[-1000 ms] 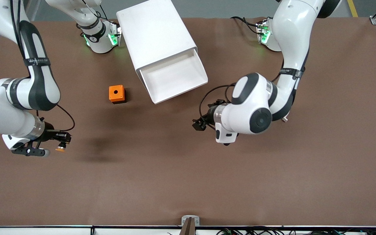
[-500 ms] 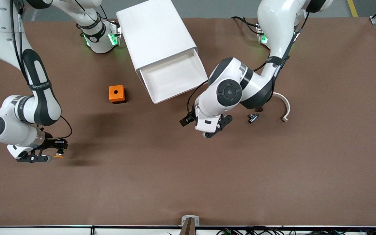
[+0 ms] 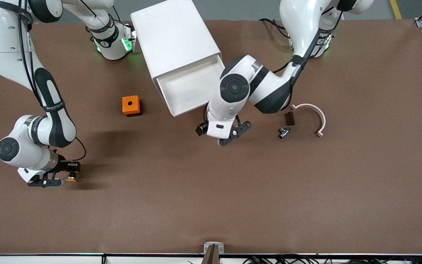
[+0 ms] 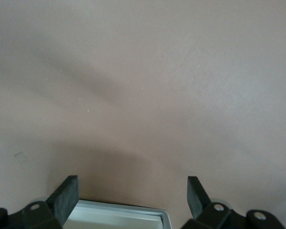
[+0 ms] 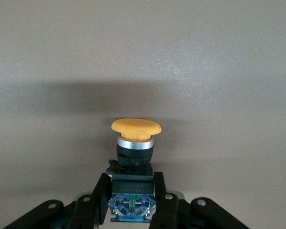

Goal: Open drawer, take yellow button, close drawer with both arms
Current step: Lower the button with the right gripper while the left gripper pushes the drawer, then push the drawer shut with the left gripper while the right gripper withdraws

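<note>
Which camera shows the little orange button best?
The right wrist view: the button fills the middle, its orange cap, silver ring and black-and-blue body clear, gripped by the right gripper. The front view shows only a tiny orange dot at that gripper. The left wrist view does not show it.

Brown table surface (image 3: 211,205): several loose items are borne.
Orange cube with a round hole (image 3: 130,105): set toward the right arm's end.
Curved white plastic arc (image 3: 313,116), small dark brown block (image 3: 289,118) and small black-and-metal piece (image 3: 283,132): grouped near one another toward the left arm's end.
</note>
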